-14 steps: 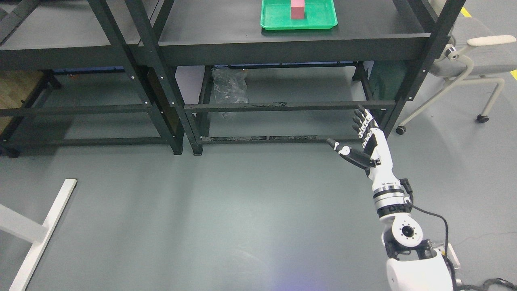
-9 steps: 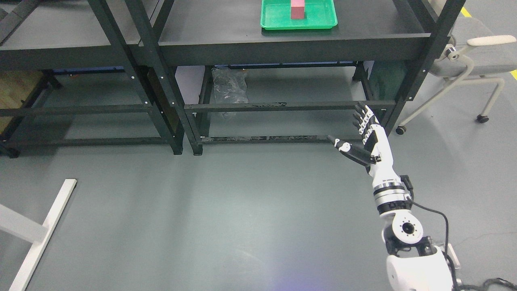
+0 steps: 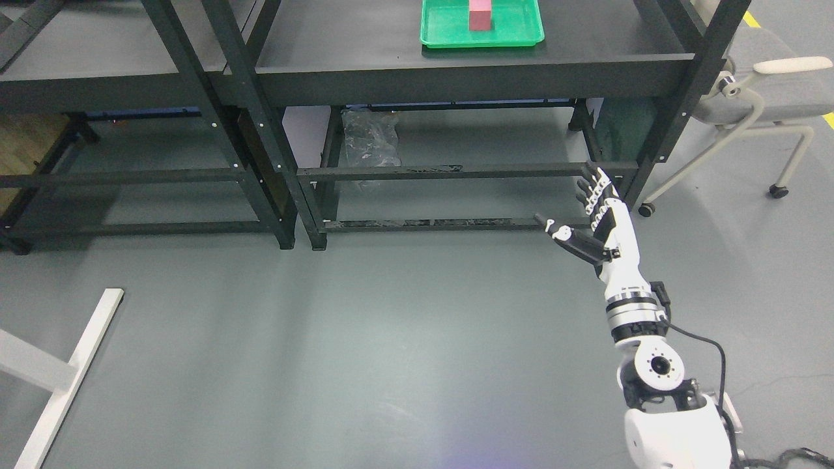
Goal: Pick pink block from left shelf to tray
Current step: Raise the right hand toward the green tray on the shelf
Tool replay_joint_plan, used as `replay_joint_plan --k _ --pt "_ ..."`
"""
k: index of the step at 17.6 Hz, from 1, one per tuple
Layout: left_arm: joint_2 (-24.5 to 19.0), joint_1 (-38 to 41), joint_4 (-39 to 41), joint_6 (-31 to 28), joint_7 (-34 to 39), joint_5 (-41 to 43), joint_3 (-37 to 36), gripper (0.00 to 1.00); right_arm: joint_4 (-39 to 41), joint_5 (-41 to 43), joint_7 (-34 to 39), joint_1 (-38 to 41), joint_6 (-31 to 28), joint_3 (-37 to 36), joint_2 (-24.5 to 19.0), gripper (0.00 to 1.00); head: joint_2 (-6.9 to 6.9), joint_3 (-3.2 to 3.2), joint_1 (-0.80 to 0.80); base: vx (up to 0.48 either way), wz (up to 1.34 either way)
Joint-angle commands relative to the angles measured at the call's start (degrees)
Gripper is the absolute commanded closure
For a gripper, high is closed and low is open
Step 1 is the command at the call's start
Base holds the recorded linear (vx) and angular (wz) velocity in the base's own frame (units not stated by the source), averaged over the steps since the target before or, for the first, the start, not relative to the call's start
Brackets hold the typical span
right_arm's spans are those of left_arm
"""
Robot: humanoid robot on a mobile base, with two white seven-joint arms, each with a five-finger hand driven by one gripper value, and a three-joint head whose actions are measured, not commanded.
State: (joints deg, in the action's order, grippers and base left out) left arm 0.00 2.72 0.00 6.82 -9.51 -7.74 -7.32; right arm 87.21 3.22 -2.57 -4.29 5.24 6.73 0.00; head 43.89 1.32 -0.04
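A pink block (image 3: 480,15) stands upright inside a green tray (image 3: 521,29) on the top of the right black shelf (image 3: 456,65), at the upper edge of the head view. My right hand (image 3: 573,208) hangs well below that shelf top, in front of its lower right leg, with the fingers (image 3: 596,189) spread and the thumb stretched left. It holds nothing. The left shelf's top (image 3: 98,62) shows no block on the part I see. My left arm is out of the picture.
A grey office chair (image 3: 769,98) stands at the right beside the shelf. A crumpled clear plastic bag (image 3: 370,140) lies under the right shelf. A white table leg (image 3: 65,378) crosses the floor at the lower left. Grey floor (image 3: 391,339) spreads in front.
My right hand has drifted slightly up and to the right, staying open. The block and tray have not moved.
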Motion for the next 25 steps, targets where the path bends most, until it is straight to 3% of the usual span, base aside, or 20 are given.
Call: replay_joint_plan --k 1,25 --pt "-1.0 0.0 1.0 0.0 0.0 0.0 0.0 0.00 -0.1 1.0 -0.6 -0.2 0.4 -0.5 1.0 0.00 0.00 0.00 0.00 0.000 0.00" --pt "-1.0 0.0 1.0 0.0 0.0 0.0 0.0 0.00 0.7 1.3 -0.4 1.0 2.1 -0.4 1.0 0.00 0.00 0.00 0.00 0.027 -0.02"
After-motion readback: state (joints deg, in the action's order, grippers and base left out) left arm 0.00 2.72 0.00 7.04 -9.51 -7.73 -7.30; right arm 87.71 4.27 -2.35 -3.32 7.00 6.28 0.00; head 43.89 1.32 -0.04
